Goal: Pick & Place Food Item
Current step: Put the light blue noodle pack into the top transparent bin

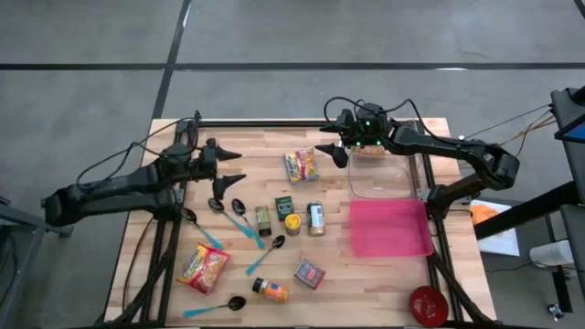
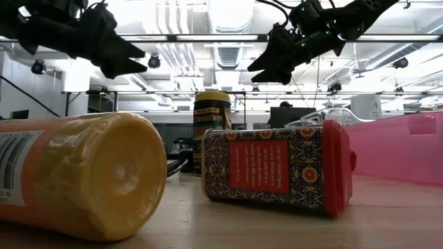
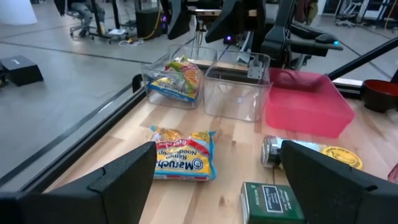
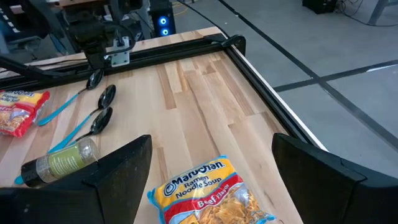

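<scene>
Both arms are matte black, built of slim tubular links joined by bulkier rounded joints. Thin black cables loop loosely along each arm and arch over the wrists. The right gripper carries a wrist block with small green lights glowing on top. The left gripper ends in two tapered, pointed black fingers, flat-faced and wedge-shaped.

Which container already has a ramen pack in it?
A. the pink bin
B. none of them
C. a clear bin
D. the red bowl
C: in the left wrist view a ramen pack sits inside a clear bin, while the pink bin beside it shows nothing inside.
</scene>
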